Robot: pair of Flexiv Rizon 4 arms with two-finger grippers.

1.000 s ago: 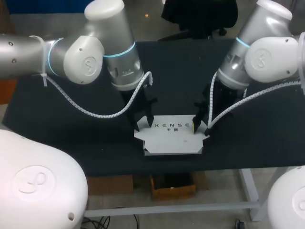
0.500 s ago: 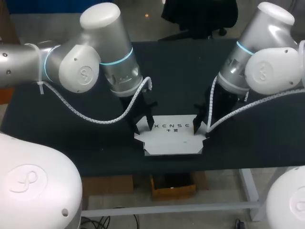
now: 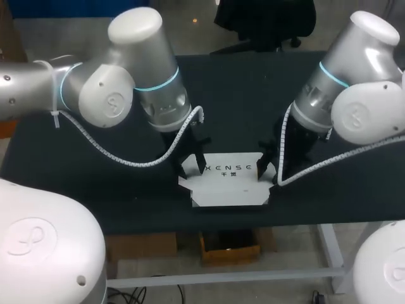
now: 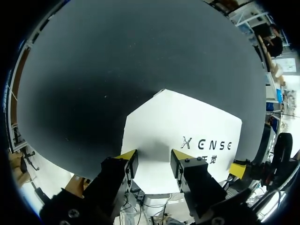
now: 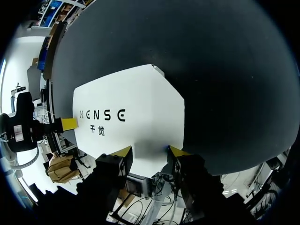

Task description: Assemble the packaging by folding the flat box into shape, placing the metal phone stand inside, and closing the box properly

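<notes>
- Head view: white flat box (image 3: pixel 231 188) is lying unfolded near the front edge of the dark bench (image 3: pixel 240 95), with small side flaps showing at its left and right ends.
- Left gripper (image 3: pixel 192 168) is standing over the box's far-left corner and the right gripper (image 3: pixel 267 173) over its far-right corner.
- Left wrist view: left gripper (image 4: pixel 153 157) is holding its fingers apart, with the box's (image 4: pixel 187 126) panel lying just ahead of and under the yellow tips; nothing is clamped.
- Right wrist view: right gripper (image 5: pixel 150 152) is likewise holding its fingers apart over the box's (image 5: pixel 131 108) near edge, gripping nothing.
- Step in hand, as a judgement: the folding stage is only beginning, since the box is lying flat and the metal phone stand is appearing in no view.
- Next move, as a judgement: each gripper is needing to catch an end flap or panel edge and raise it squarely, without sliding the sheet off the bench.
- Print: one row of dark capitals, with two smaller characters beneath, is sitting on the top panel toward its far edge; no other label is showing.
</notes>
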